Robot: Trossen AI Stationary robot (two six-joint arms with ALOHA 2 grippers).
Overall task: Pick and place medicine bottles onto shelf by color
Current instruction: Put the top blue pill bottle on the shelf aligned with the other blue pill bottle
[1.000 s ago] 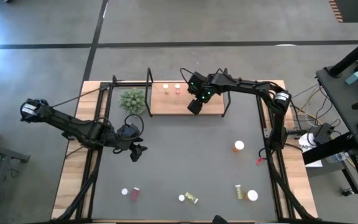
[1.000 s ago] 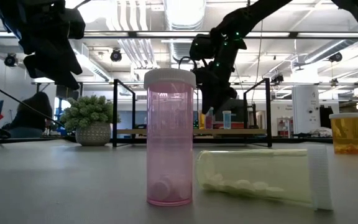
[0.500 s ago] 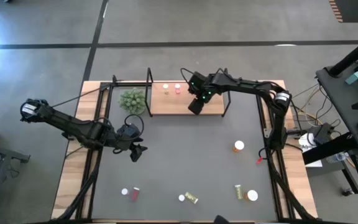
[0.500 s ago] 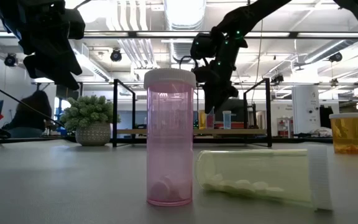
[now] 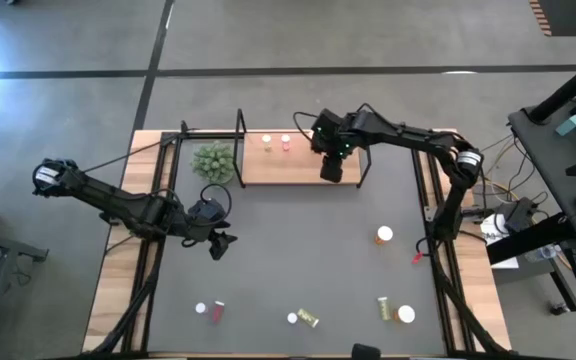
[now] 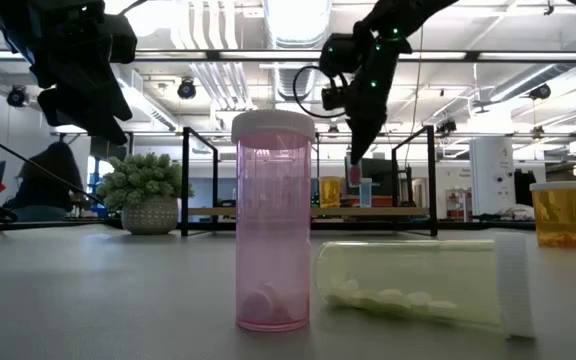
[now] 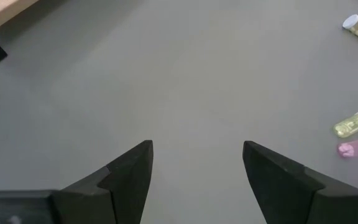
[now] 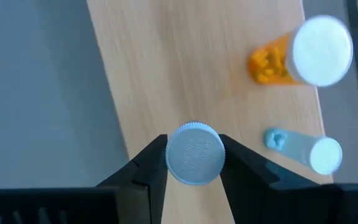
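My right gripper (image 8: 191,163) hangs above the shelf (image 8: 185,74), fingers pinching a white-capped bottle (image 8: 195,153); left gripper (image 7: 194,167) waits over the bench, fingers spread.

Shelf board (image 8: 185,74): pale wood with fine grain, matt.
Shelf frame (image 6: 184,180): thin black metal, dull sheen.
Mat on the surface (image 7: 185,81): dark grey, smooth and matt.
Pink bottle (image 6: 273,225): clear glossy plastic, white ribbed cap.
Right tool (image 8: 194,163): matt black plastic fingers around a ridged white cap.
Left tool (image 7: 194,180): matt black plastic.
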